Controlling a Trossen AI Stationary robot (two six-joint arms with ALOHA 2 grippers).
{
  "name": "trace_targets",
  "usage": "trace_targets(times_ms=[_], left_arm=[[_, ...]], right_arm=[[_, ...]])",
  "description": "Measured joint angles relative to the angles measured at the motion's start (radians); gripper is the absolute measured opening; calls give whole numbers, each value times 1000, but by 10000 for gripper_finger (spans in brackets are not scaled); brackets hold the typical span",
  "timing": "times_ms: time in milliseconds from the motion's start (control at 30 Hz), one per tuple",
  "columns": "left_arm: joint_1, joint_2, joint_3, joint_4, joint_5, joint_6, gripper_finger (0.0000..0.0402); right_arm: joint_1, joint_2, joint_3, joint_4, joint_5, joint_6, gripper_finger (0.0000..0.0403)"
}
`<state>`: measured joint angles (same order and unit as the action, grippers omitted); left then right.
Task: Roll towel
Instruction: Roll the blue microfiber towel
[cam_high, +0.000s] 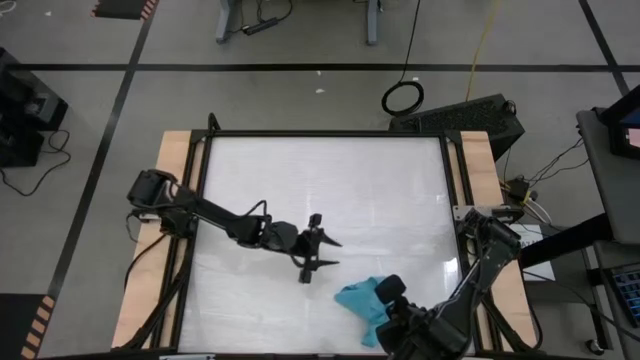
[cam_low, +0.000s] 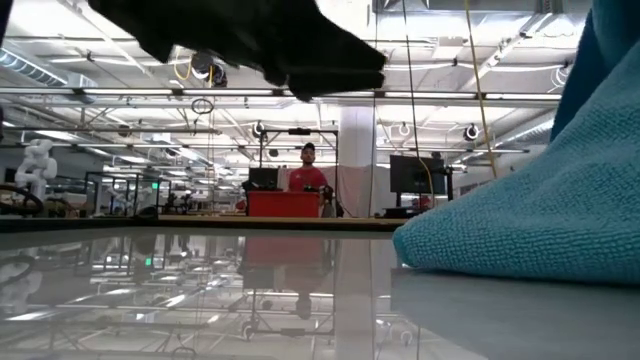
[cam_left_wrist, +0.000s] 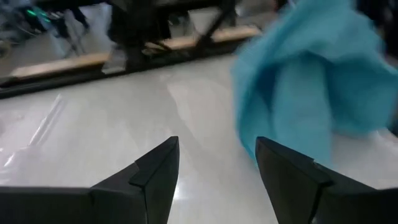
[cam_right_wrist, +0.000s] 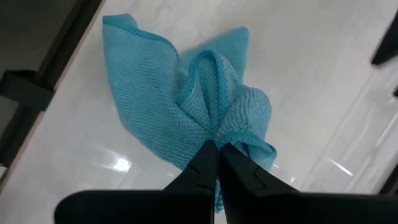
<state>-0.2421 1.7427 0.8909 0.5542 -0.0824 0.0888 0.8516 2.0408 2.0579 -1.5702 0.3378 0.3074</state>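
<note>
your small turquoise-blue soft cloth towel (cam_high: 362, 300) hangs bunched and crumpled, not flat, from the right gripper over the glossy white counter (cam_high: 320, 180), at the near edge towards the right arm's side. the right gripper (cam_right_wrist: 217, 148) is right on it: in the right wrist view its fingers are together, clamped on a gathered fold of the towel, with the rest of the cloth fanning out away from the fingers. because the towel is wadded, you cannot read a clear long axis yet; it probably needs spreading before any roll begins.

the left gripper (cam_left_wrist: 217, 162) hovers towards the counter's middle from the towel, apart from it, with its fingers partly open and nothing between them. from those fingers the towel lies ahead and off to one side, close but not touching. so the right arm is the nearer one and already has the hold; the left would have to reach across to the towel's free edge.
</note>
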Motion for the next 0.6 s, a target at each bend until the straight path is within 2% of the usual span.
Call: trace_targets(times_ms=[100,267,400,533,600], left_arm=[[27,58,0,83,27,-5,219],[58,188,78,178,147,-30,219],[59,302,203,170,263,-31,219],[49,398,337,129,301,-27,219],[49,432,390,71,353,-23,219]], right_arm=[[9,0,0,16,0,7,2],[15,0,0,42,2,7,2],[15,0,0,41,7,24,2],[15,0,0,42,23,26,2],[15,0,0,42,27,26,2]])
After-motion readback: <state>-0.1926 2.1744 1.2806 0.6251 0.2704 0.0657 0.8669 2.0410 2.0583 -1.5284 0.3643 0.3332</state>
